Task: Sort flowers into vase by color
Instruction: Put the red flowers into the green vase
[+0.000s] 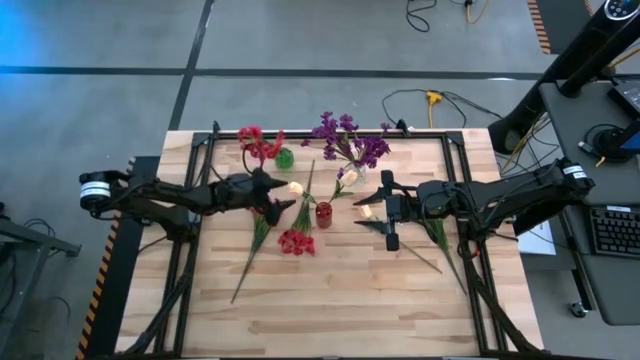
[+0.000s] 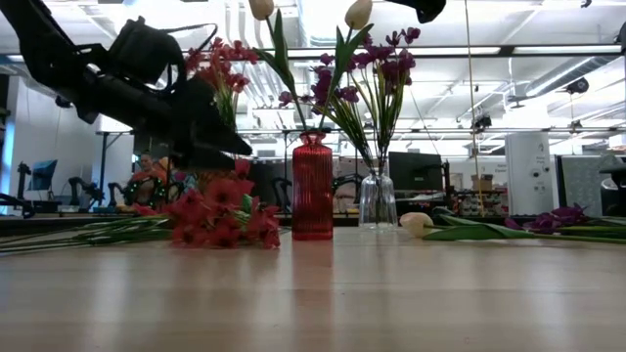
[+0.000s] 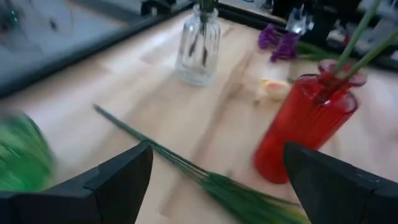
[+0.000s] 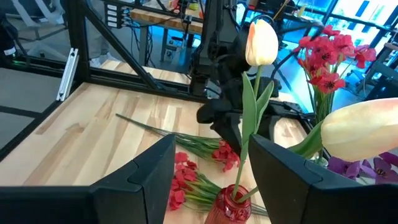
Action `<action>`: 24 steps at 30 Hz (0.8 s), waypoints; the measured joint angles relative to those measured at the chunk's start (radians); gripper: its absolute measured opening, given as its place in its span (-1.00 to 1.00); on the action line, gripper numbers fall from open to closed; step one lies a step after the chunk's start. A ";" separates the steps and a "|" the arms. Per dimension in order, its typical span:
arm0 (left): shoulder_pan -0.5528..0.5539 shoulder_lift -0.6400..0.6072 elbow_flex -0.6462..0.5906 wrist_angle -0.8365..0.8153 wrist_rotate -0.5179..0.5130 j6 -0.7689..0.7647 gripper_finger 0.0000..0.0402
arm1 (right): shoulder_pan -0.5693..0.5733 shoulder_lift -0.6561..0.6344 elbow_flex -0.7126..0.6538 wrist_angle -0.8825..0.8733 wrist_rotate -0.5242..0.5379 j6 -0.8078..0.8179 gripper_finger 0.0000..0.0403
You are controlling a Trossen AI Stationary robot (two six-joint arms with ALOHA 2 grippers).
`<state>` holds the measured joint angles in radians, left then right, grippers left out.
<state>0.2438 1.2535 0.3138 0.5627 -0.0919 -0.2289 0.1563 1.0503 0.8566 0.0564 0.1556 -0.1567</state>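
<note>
Cream tulips (image 2: pixel 358 14) standing in red vase (image 1: pixel 323 215) mid-table, red sprig (image 1: pixel 295 241) lying flat just beside it, purple flowers (image 1: pixel 348 140) in clear vase (image 2: pixel 378 199) behind, left gripper (image 1: pixel 283 208) wide open and empty near red vase, right gripper (image 1: pixel 385 224) half-open, hold unclear.

Workshop floor around a pale wooden table

Grey concrete floor (image 1: pixel 300 40) lay at twelve o'clock, crossed by dark lines, with a yellow-ended cable (image 1: pixel 432 98) near one o'clock. A desk with a keyboard (image 1: pixel 612 232) stood at three. Overhead strip lights (image 2: pixel 509 51) glowed.
</note>
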 joint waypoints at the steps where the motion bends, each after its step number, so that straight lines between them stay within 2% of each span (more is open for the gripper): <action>1: -0.008 0.006 0.001 -0.003 0.001 -0.058 0.69 | 0.000 0.000 0.000 0.000 0.000 0.002 -0.03; 4: -0.043 0.043 0.012 -0.005 -0.004 -0.194 0.69 | 0.000 0.000 0.000 0.000 -0.002 0.002 -0.03; 6: -0.074 0.071 0.024 -0.005 -0.012 -0.231 0.69 | 0.000 0.000 0.000 0.000 -0.003 0.002 -0.03; 13: -0.151 0.193 0.085 -0.041 -0.202 -0.285 0.69 | 0.001 0.000 0.000 0.000 -0.008 0.002 -0.03; 24: -0.175 0.315 0.152 -0.153 -0.215 -0.313 0.65 | 0.003 0.000 0.000 0.000 -0.009 0.015 -0.03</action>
<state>0.0685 1.5681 0.4662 0.4100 -0.3065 -0.5418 0.1593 1.0501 0.8566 0.0563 0.1467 -0.1418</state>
